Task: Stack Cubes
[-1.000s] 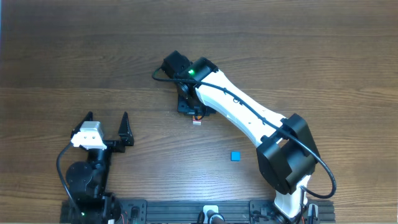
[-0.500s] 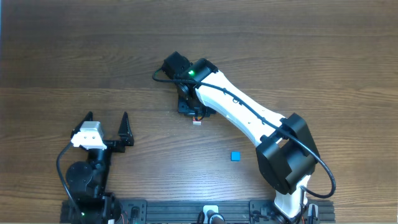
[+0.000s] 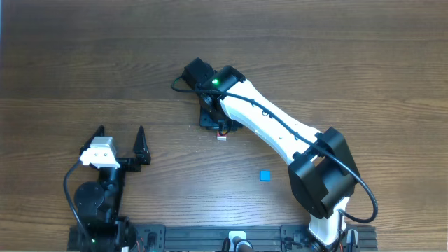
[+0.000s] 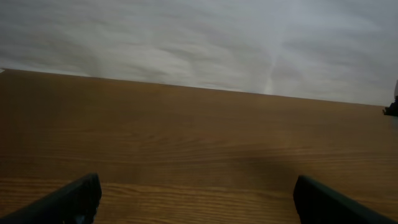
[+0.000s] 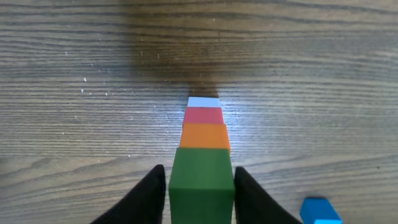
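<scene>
We take the stack of cubes [image 5: 203, 127] as our reference. It stands on the table [image 3: 350, 56], four cubes one upon another. The top cube [image 5: 201, 186] sits between the fingers of the right gripper [image 5: 199, 169], one finger at each side. A loose cube [image 3: 264, 175] lies on the table right of the stack and nearer the arm bases, well apart from it. The left gripper [image 3: 120, 133], fingers spread wide, is far left of the stack, also nearer the bases.
</scene>
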You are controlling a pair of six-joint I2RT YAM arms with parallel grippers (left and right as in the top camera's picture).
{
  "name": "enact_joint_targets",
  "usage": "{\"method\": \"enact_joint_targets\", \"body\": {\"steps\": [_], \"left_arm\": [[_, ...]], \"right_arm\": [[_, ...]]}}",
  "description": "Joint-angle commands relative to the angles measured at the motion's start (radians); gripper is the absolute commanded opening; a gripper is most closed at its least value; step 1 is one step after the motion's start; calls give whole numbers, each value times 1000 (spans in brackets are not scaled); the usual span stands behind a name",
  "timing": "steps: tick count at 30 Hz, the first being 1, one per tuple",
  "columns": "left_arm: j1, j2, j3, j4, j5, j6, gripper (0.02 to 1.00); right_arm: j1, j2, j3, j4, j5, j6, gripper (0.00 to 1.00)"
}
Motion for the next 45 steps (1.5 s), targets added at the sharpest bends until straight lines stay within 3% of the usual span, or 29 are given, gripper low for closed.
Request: {"method": "enact_joint_targets", "body": {"steps": [1,2,5,6,12,17,23,35,45], "left_arm": [[5,-5,-5,-3,6,4,1000],[5,-5,-4,-3,6,4,1000],[5,-5,-4,-3,6,4,1000],[5,-5,-4,-3,6,4,1000],[5,-5,-4,-3,6,4,1000],[5,-5,-5,-3,6,4,1000],[5,-5,-4,-3,6,4,1000],[5,-5,-4,-3,6,4,1000],[5,-5,-5,-3,6,4,1000]], "right_arm": [[-1,14,-11,6,13,7,465],[-1,14,-11,8,13,7,516],[2,9,-10,12,15,7,921],[5,2,-10,12,20,6,989],[34,-148,-4,-8,28,-61,991],[49,-330,-17,-137,55,-99,991],[62,-553,-263,-182,64,-75,991],[50,-665,-761,98,3,-16,993],[-41,-643,-948,324,-2,-74,993]]}}
